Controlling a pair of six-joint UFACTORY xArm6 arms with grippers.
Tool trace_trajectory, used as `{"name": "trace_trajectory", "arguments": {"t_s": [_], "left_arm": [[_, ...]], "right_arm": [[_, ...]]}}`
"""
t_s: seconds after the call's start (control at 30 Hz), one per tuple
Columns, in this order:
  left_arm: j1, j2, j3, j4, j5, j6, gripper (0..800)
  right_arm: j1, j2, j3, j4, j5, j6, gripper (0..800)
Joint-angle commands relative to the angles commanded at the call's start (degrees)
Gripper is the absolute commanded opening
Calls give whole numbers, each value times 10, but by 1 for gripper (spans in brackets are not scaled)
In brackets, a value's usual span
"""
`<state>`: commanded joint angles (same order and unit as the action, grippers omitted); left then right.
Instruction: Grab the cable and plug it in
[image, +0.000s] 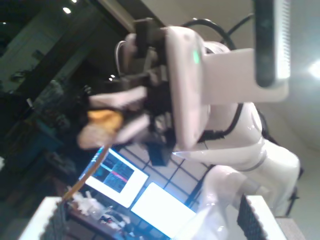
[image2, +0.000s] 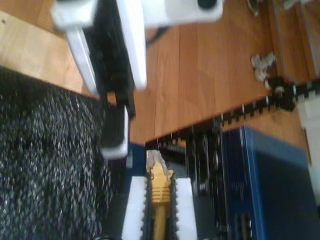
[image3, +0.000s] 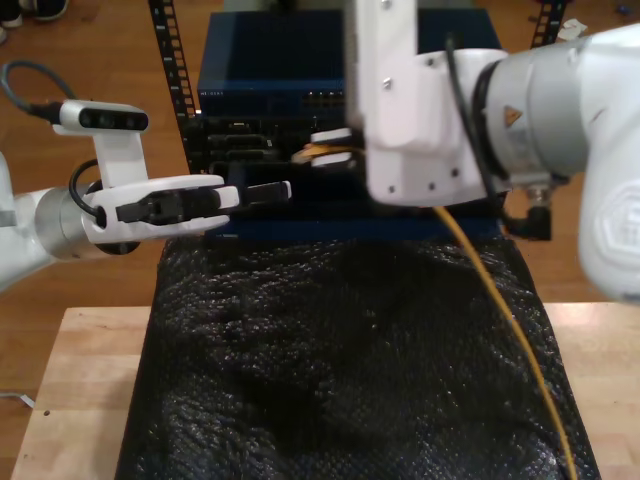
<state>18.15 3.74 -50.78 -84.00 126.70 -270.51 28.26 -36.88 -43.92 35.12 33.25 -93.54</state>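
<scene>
The yellow-orange cable runs up over the black mat to my second gripper, which is shut on it just behind the plug. The second wrist view shows the yellow boot and clear plug sticking out between the white fingers, close to the front of the blue rack unit. My first gripper hovers open at the exterior view's left, a short way from the plug. Its own fingers stand wide apart, facing the held cable.
A black bubble-textured mat covers the wooden table. The blue rack unit with ports stands behind the table between black perforated rails. Wood floor lies beyond.
</scene>
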Motion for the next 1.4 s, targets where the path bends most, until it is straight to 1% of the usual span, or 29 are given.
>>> {"name": "trace_trajectory", "arguments": {"t_s": [0.2,0.33,0.4,0.63,0.73,0.87,1.0,1.17,1.27,1.4], "left_arm": [[0,-21,-7,3,-33,6,795],[0,-40,-21,30,-80,39,795],[-1,-47,-31,58,-112,53,795],[-2,-75,-50,190,-220,55,797],[-2,-88,-54,238,-246,55,797],[-2,-114,-54,305,-283,56,798],[-2,-137,-54,367,-300,62,797],[-1,-174,-55,427,-310,106,798],[1,-186,-55,469,-309,112,798],[4,-203,-54,544,-307,126,798]], "right_arm": [[-36,6,-20,0,44,31,0],[-76,18,-33,0,85,49,0],[-98,23,-38,0,106,59,0],[-149,59,-51,-1,167,79,0],[-168,71,-53,-1,182,81,0],[-193,76,-54,-1,209,82,0],[-215,76,-57,-2,239,97,0],[-223,76,-55,-4,261,98,0],[-223,77,-53,-6,266,100,0],[-225,84,-53,-9,268,101,0]]}}
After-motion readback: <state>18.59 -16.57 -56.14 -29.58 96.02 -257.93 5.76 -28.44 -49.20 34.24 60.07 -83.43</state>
